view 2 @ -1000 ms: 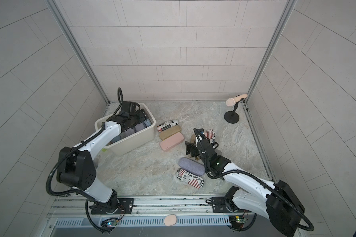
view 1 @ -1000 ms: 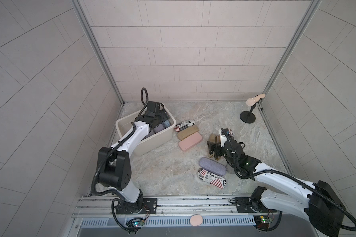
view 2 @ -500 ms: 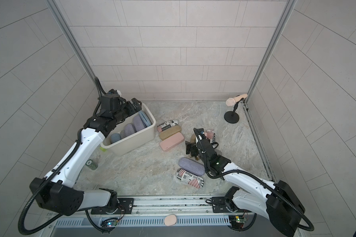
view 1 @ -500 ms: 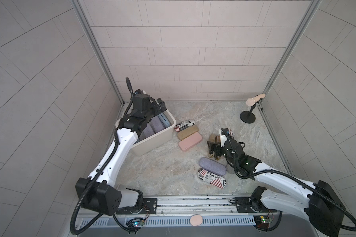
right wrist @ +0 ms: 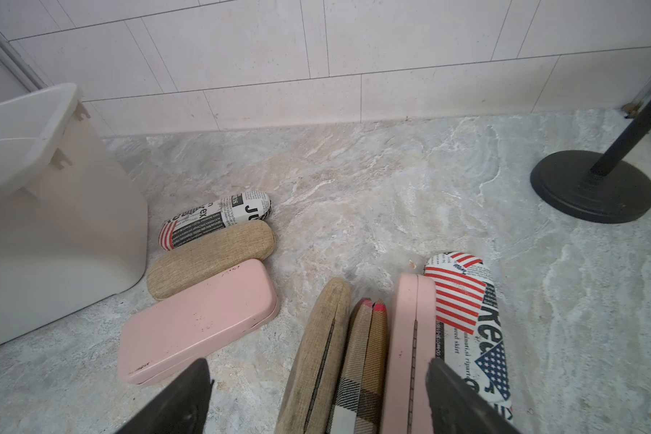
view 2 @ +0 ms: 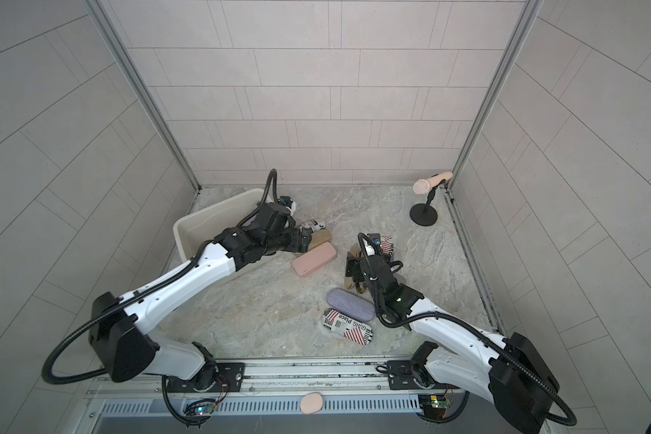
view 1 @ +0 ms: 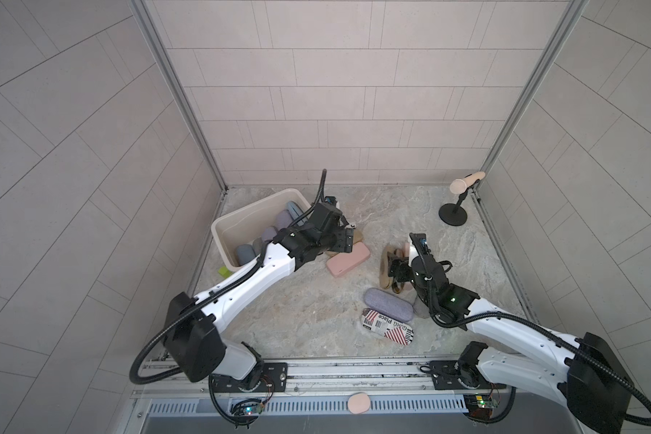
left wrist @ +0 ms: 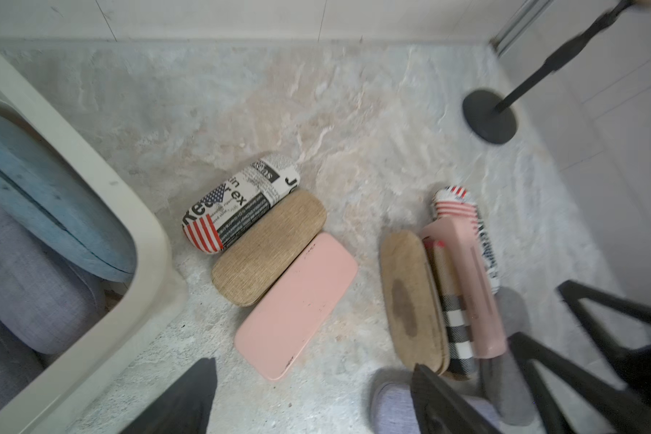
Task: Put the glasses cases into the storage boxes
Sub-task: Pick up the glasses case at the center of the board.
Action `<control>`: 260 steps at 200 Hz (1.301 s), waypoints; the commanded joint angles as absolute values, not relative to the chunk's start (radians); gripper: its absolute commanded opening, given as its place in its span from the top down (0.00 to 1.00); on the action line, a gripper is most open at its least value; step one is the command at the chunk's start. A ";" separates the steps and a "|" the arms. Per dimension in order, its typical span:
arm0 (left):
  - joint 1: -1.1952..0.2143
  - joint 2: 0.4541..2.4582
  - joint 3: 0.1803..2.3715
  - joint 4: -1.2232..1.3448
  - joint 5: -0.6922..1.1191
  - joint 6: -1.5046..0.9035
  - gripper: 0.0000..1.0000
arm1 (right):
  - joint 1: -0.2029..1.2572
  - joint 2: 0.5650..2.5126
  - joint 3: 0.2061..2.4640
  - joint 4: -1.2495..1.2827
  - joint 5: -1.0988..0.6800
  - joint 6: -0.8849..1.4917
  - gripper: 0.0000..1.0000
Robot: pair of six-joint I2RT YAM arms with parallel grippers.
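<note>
**Cream plastic storage bin** [view 1: 254, 207], rounded corners and rolled rim, at the table's left rear. It holds a felt-textured blue case [left wrist: 53, 210] and lilac cases [left wrist: 23, 270].

Just beside it we see three oblong cases lying flat and touching in a row: newspaper-print case [left wrist: 241, 203], tan woven case [left wrist: 269, 248], smooth pink case [left wrist: 297, 306]. Their long axes run parallel, slanting from the bin toward the right rear.

The left gripper [view 1: 348, 240] was over the bin's far corner half a second before. It now hangs above this row, jaws spread and empty.

The right gripper [right wrist: 316, 360], jaws wide apart, straddles a tan edge-standing case [right wrist: 324, 338], a plaid case [right wrist: 361, 357] and a pink hinged case [right wrist: 410, 338]. Their long axes point toward the rear wall. We cannot tell whether a finger touches them.
</note>
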State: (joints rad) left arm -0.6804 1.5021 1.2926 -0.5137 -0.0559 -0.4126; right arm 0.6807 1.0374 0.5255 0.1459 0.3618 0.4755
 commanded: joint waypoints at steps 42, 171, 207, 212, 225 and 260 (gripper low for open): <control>-0.682 1.825 1.516 -0.741 -0.113 -0.216 0.04 | 0.681 1.030 0.530 0.104 0.404 0.485 0.00; -0.700 2.028 1.503 -0.778 -0.022 -0.124 0.02 | 0.680 1.032 0.534 0.102 0.391 0.482 0.00; -0.718 2.025 1.489 -0.780 -0.004 -0.135 0.03 | 0.681 1.035 0.533 0.103 0.391 0.480 0.00; -0.725 2.020 1.485 -0.780 -0.005 -0.136 0.03 | 0.680 1.036 0.534 0.102 0.391 0.479 0.00; -0.742 2.007 1.470 -0.781 -0.012 -0.149 0.03 | 0.680 1.038 0.535 0.103 0.391 0.480 0.00; -0.766 1.993 1.445 -0.780 -0.027 -0.183 0.05 | 0.681 1.042 0.536 0.103 0.384 0.480 0.00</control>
State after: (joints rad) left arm -0.7429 2.0113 1.4776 -0.7528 -0.0502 -0.1574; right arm 0.6800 1.0382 0.5255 0.1078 0.3824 0.4782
